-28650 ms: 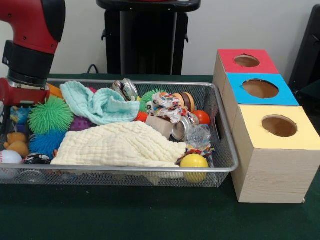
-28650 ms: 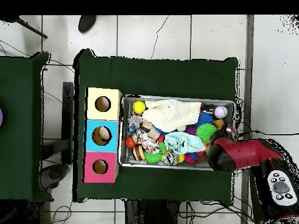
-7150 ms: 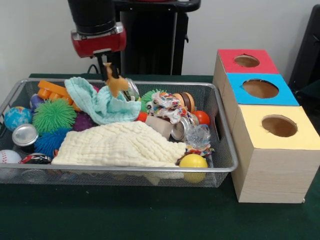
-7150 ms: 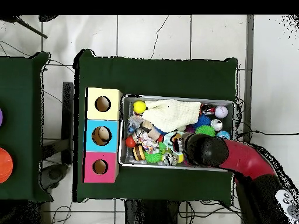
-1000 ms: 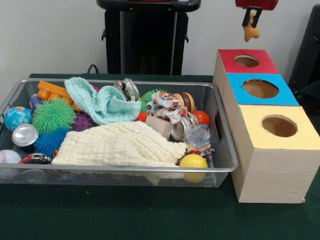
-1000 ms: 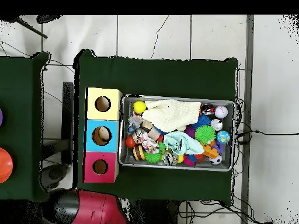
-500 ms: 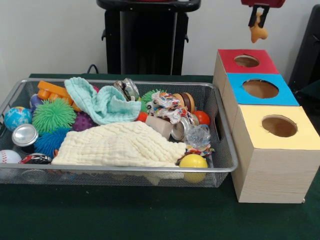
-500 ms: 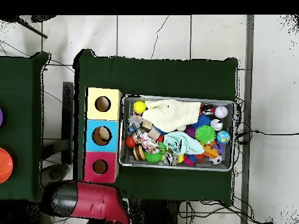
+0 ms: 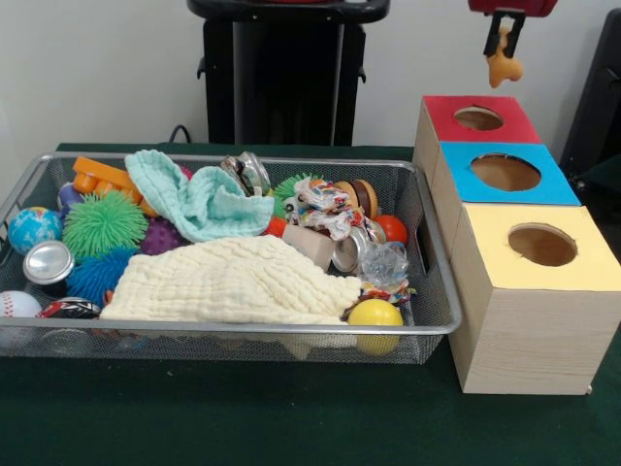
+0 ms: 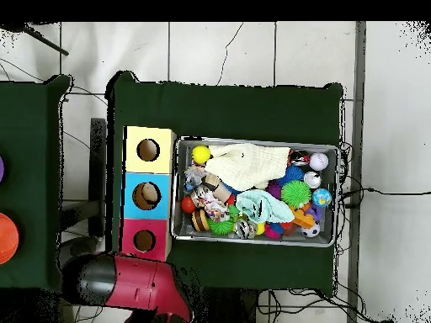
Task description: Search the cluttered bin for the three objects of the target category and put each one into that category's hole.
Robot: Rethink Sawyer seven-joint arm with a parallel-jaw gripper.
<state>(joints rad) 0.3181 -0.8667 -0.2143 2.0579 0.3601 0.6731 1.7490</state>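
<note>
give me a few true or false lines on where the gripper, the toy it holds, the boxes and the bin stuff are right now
1. The gripper is shut on a small orange toy. True.
2. The toy hangs above the yellow-topped box. False: it hangs high up near the red-topped box, the farthest of the three in the front view.
3. The blue-topped box stands between the red one and the yellow-topped box. True.
4. The cream cloth lies on the table outside the bin. False: it lies inside the mesh bin, over other items.
5. A yellow ball sits in the bin's corner nearest the yellow-topped box. True.
</note>
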